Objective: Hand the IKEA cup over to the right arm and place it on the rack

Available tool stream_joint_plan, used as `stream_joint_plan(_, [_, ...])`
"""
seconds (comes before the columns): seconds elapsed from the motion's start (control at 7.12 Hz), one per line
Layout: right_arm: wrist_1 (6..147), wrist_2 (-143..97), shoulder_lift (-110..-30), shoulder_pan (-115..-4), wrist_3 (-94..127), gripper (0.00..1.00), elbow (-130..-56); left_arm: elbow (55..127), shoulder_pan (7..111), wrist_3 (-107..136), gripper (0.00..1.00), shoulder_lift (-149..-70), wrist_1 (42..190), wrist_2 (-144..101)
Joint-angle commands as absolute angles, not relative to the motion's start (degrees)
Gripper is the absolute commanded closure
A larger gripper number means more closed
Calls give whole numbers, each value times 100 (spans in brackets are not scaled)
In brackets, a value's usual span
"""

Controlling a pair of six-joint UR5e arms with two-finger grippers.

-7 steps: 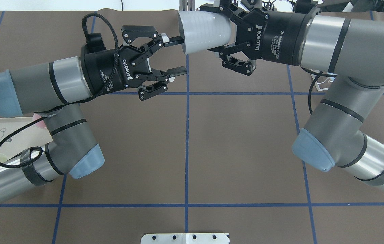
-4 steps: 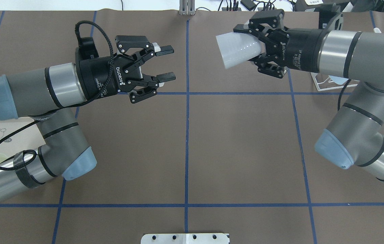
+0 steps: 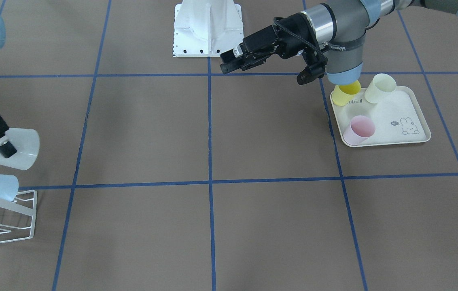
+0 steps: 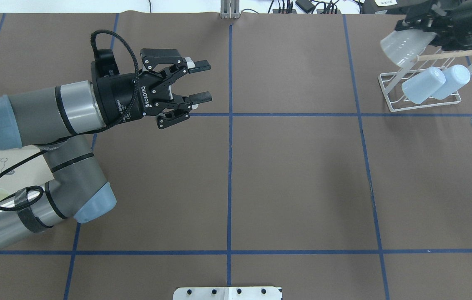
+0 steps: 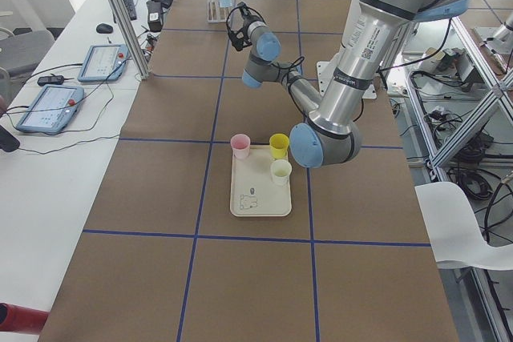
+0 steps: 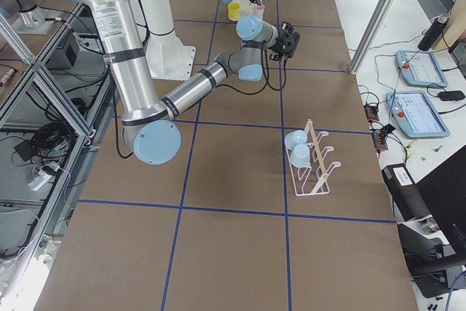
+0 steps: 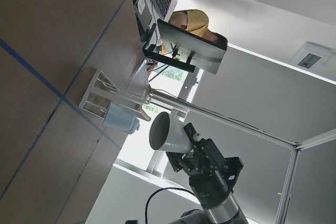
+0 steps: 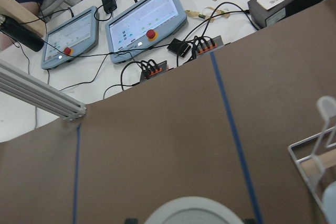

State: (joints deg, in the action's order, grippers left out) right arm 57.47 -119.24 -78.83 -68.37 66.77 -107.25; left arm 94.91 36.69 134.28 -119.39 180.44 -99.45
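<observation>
Right gripper [image 4: 421,33] clamped on smooth white tapered IKEA cup [image 4: 400,48], tilted mouth-outward just above thin white wire rack [image 4: 386,88] with wooden dowel [image 4: 457,53]; left gripper [image 4: 203,81] spread, empty, arm outstretched level, well apart from rack.

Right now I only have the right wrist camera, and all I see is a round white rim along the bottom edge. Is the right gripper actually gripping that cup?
Observer: Yes. The left wrist view shows the right gripper shut on the base of the translucent white plastic cup, with its mouth pointing away from the wrist.
Operator: Is the rack free?
Observer: Partly. Two pale blue plastic cups already sit on the small white wire rack.
Operator: And the left gripper?
Observer: The left gripper is open and empty, across the table from the rack.
</observation>
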Motion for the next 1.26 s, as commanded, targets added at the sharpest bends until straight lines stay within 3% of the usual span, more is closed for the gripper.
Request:
stream_joint_plan(0.0, [6108,-11945,-8602,-7451,3992,100,-10600,9405,3665,13403,33,-11953,18044,-9940])
stream_joint_plan(0.7, [6135,-11777,-8842,-7742,3032,100,-9845,9352,3656,13412,33,-11944,18044,-9932])
stream_joint_plan(1.12, [6100,-11716,-8352,-7743,3006,100,-9362,9352,3656,13412,33,-11936,18044,-9914])
